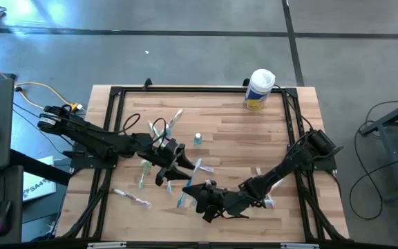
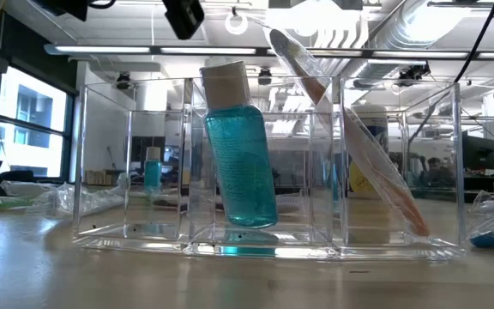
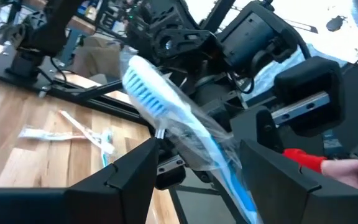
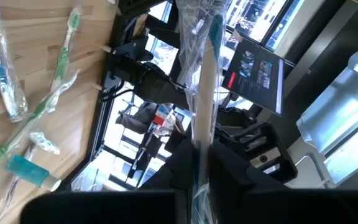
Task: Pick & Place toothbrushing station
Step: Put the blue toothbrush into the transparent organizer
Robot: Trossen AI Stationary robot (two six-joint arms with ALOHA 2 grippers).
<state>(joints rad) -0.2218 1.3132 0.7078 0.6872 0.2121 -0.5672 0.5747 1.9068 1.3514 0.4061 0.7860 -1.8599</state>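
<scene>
Two grippers work near the clear plastic holder (image 2: 268,167), which stands at the table's front edge with a teal bottle (image 2: 240,150) upright in its middle compartment and a wrapped toothbrush (image 2: 358,137) leaning in the next one. The left gripper (image 3: 194,165) hovers over the table behind the holder with its fingers parted around a blue wrapped toothbrush (image 3: 179,134); whether they press it I cannot tell. The right gripper (image 4: 201,155), high up behind the holder, is clamped on a teal-tipped toothbrush (image 4: 205,74). To release well, the left arm should keep the brush vertical over an empty compartment so it drops inside.
</scene>
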